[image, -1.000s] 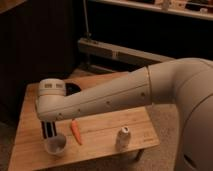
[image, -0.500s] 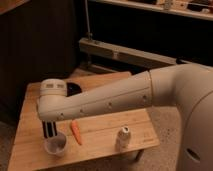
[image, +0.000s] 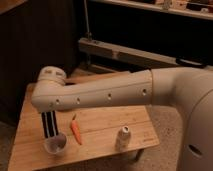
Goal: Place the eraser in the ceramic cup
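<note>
Your arm [image: 110,92] spans the wooden table [image: 100,127] from three o'clock to nine o'clock; its gripper [image: 48,116] sits under the wrist, closed on the eraser. The eraser [image: 49,125] hangs upright, its lower end at the rim of the ceramic cup [image: 55,145] at seven o'clock; insertion and release appear to remain. Carrot [image: 76,131] and can [image: 123,136] lie beside.
</note>
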{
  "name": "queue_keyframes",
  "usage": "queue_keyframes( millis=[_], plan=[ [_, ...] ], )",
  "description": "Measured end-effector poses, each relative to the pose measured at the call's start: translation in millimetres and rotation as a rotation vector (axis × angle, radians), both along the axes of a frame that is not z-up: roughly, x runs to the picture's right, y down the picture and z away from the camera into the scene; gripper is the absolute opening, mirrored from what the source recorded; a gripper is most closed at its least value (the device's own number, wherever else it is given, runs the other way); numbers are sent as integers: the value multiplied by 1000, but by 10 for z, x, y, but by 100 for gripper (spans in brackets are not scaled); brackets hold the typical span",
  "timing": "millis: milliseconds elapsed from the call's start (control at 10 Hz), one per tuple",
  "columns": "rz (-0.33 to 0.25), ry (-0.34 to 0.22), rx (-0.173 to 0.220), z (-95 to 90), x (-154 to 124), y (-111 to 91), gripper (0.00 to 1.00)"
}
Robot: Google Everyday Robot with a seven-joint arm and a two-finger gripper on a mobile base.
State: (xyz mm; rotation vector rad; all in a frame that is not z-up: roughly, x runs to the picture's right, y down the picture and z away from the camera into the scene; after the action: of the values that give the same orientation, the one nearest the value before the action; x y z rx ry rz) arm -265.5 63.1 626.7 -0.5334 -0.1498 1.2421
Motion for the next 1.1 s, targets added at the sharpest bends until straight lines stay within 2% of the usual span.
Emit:
queue_keyframes(
  millis=[200,500,700,1100],
  plan=[
    [-23,-12,-5,-71,-62,-40,0],
    [-13,-22,-25,-59,-49,123,0],
    [7,-28,-44,-32,-8,307,0],
    [38,-37,-20,29,85,451,0]
  ],
)
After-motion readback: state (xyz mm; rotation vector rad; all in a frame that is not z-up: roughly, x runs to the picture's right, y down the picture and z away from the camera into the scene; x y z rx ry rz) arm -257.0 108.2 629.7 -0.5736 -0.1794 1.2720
